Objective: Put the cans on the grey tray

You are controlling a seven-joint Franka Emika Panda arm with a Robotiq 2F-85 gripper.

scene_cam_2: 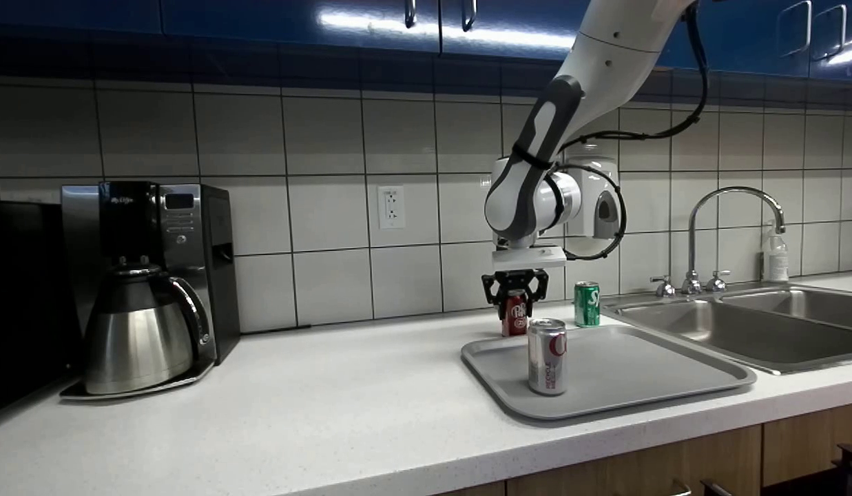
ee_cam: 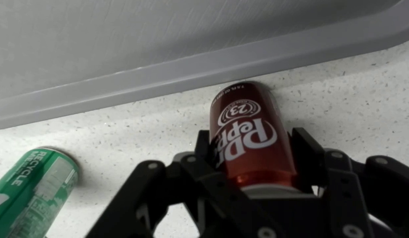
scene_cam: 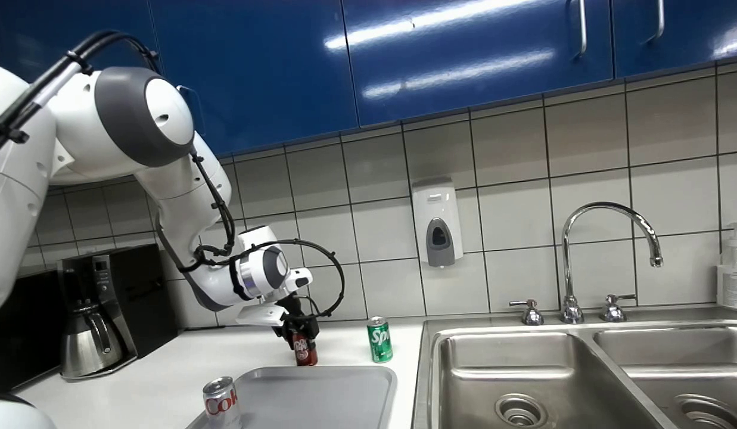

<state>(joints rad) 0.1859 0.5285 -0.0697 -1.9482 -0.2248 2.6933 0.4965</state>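
Behind the flat, light grey rectangular tray (scene_cam_2: 646, 365): a small dark red metal can (ee_cam: 254, 132) with white lettering, upright just beside the rim of the back edge; whether its base bears on the white speckled counter (scene_cam_2: 295, 413), I cannot tell from here.
Black two-fingered gripper (scene_cam_2: 515, 308): closed on the dark red can, one finger against either side, pointing down.
White jointed robot arm (scene_cam_2: 605, 76): bent down from above, its end over the dark red can.
Small silver-white metal can (scene_cam_2: 547, 358): red lettering, upright on the tray, near its front corner on the side of the black and steel coffee maker (scene_cam_2: 184, 238).
Small green metal can (scene_cam: 380, 342): white lettering, upright on the counter just behind the tray's back corner nearest the shiny steel double sink (scene_cam: 615, 369), apart from the rim.
Tray: flat on the counter, one side edge just beside the sink, the front edge near the counter's front edge.
Coffee maker: at the back of the counter, well apart from the tray, a rounded steel pot (scene_cam_2: 140, 344) set on its base.
Sink: set into the counter, an arched chrome tap (scene_cam: 569, 292) at its back edge.
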